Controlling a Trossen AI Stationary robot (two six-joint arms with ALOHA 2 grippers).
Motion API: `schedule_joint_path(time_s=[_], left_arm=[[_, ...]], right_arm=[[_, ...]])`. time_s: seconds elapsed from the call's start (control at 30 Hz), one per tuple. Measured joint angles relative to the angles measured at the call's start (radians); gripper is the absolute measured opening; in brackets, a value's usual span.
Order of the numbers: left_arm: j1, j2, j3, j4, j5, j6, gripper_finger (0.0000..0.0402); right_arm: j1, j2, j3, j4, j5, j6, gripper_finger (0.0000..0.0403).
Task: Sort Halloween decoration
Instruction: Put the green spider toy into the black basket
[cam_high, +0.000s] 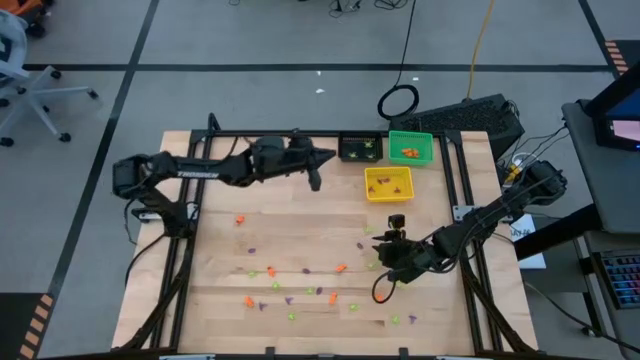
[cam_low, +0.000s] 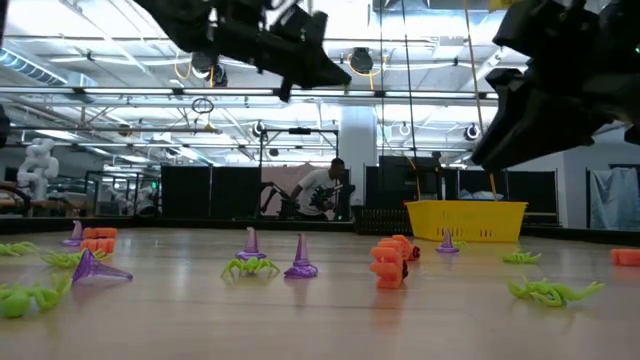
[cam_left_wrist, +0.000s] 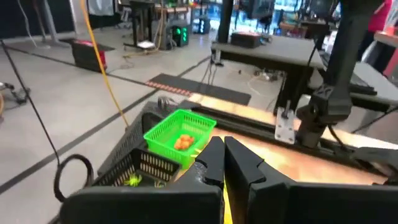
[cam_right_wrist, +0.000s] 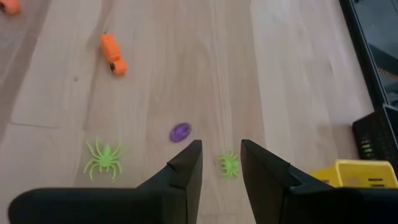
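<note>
1. High view: the wooden tabletop (cam_high: 300, 240) carries the Halloween decoration (cam_high: 290, 285), tiny orange, purple and light-green trinkets strewn over its middle and near half; their shapes are too small to make out here. Along the far edge sit a black bin (cam_high: 360, 148), a green bin (cam_high: 410, 148) with orange pieces in it, and a yellow bin (cam_high: 388, 183) just in front. The left gripper (cam_high: 314, 182) hangs over the far part of the tabletop, beside the black bin. The right gripper (cam_high: 384, 250) is low over the trinkets on the right side.

2. Low view: purple cones, green spiders and orange pieces stand on the wood, with the yellow bin behind them. Both arms are cut off by the upper edge. A person sits far back in the room.

3. Left wrist view: the left jaws are pressed together, holding nothing. Beyond them are the green bin and the black bin, the latter partly hidden.

4. Right wrist view: the right jaws stand spread and empty, with a green spider (cam_right_wrist: 228, 165) showing in the gap between them, a purple piece (cam_right_wrist: 180, 132) and another green spider (cam_right_wrist: 103, 157) near. A corner of the yellow bin is cut off at the edge.
</note>
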Motion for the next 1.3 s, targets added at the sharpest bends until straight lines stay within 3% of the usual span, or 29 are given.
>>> schedule_joint_path(time_s=[0.2, 0.33, 0.73, 1.17, 1.3], left_arm=[[0.047, 0.197, 0.171, -0.054, 0.056, -0.002, 0.0], [0.076, 0.335, 0.333, -0.183, 0.055, -0.002, 0.0], [0.126, 0.57, 0.7, -0.55, -0.057, -0.002, 0.0], [0.172, 0.637, 0.749, -0.706, -0.092, -0.028, 0.0001], [0.172, 0.637, 0.749, -0.726, -0.101, -0.028, 0.0029]], right_arm=[[0.002, 0.0, 0.0, -0.011, -0.001, 0.009, 0.0095], [0.011, 0.0, 0.0, -0.021, -0.004, 0.009, 0.0095], [0.042, -0.031, 0.0, -0.075, -0.005, 0.045, 0.0095], [0.042, -0.059, 0.0, -0.068, -0.005, 0.062, 0.0095], [0.042, -0.059, 0.0, -0.068, -0.004, 0.06, 0.0095]])
